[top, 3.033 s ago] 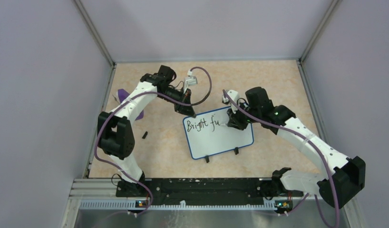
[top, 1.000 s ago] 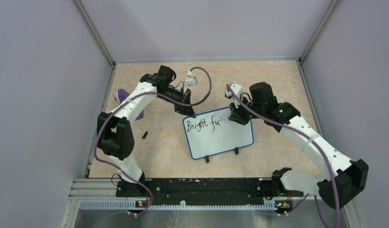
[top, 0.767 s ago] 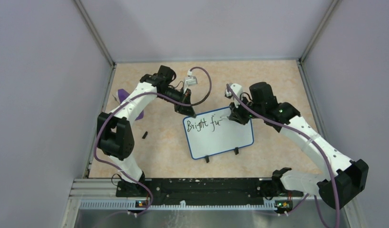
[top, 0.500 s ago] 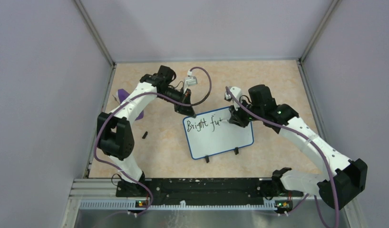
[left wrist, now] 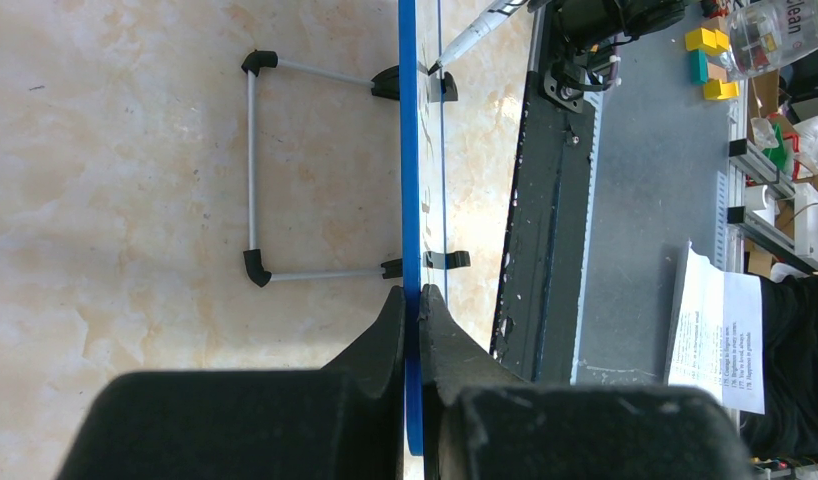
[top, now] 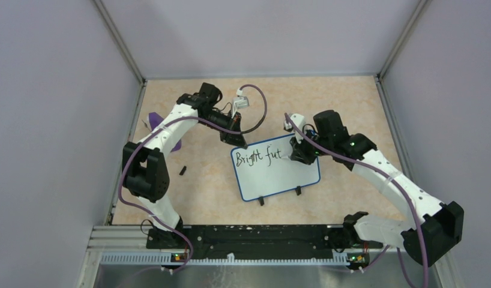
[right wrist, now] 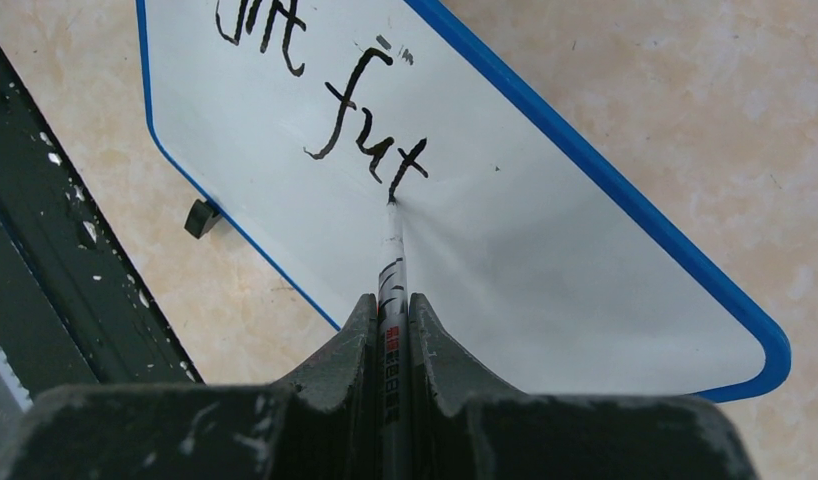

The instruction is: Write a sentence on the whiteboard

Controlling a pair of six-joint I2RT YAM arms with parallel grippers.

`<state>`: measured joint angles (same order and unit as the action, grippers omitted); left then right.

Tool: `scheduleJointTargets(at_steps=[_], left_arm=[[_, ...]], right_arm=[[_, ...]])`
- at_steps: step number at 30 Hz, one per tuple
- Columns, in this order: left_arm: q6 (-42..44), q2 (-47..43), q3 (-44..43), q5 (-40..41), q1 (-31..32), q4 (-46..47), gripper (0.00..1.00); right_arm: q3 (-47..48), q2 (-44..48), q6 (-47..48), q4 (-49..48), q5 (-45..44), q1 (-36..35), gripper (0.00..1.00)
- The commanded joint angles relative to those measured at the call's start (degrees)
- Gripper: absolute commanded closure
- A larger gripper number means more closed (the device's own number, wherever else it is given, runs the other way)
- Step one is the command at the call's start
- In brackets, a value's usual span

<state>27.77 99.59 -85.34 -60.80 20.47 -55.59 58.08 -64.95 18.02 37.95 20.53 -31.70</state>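
Near the middle of the tan marbled surface (top: 213, 192), seen from above, sits the small rectangular whiteboard with a thin blue rounded-corner frame (top: 282, 177), its two small black feet at its 6 o'clock edge. Black handwritten marker lettering (top: 259, 158) runs along the board's upper part and reads "Bright fut" so far. The left jaws are closed narrowly on the blue frame at the board's 11 o'clock corner; the left wrist view shows the board edge-on, the frame pinched between the two black fingers (left wrist: 385, 335), with a thin wire stand (left wrist: 252, 165) behind the board. The right jaws, at the board's 1 o'clock side, are clamped on a slim white marker with a black tip (right wrist: 390, 262). In the right wrist view that tip touches the white face right at the foot of the last "t". At 10 o'clock from the board, partly hidden under the left arm, lies a purple wedge-shaped piece (top: 153, 119). A small black object (top: 183, 170), too small to identify, lies at 9 o'clock from the board, apart from it.
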Motion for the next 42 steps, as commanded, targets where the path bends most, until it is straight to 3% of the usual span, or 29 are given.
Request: scheduleJointTargets(at_steps=[1,14,42], left_arm=[[0.9,-1.5,0.4,-0.7,0.3,-0.4,1.0],[0.9,-1.6,0.3,-0.9,0.4,-0.4,1.0],[0.8,-1.6,0.5,-0.8,0.3,-0.3,1.0]], right_arm=[[1.1,2.0,1.2,0.0,-1.7,0.3,1.0],[5.8,2.6,1.1,1.0,-2.4,0.4,1.0],[1.4,2.2,1.8,-0.2,-6.6,0.5,1.0]])
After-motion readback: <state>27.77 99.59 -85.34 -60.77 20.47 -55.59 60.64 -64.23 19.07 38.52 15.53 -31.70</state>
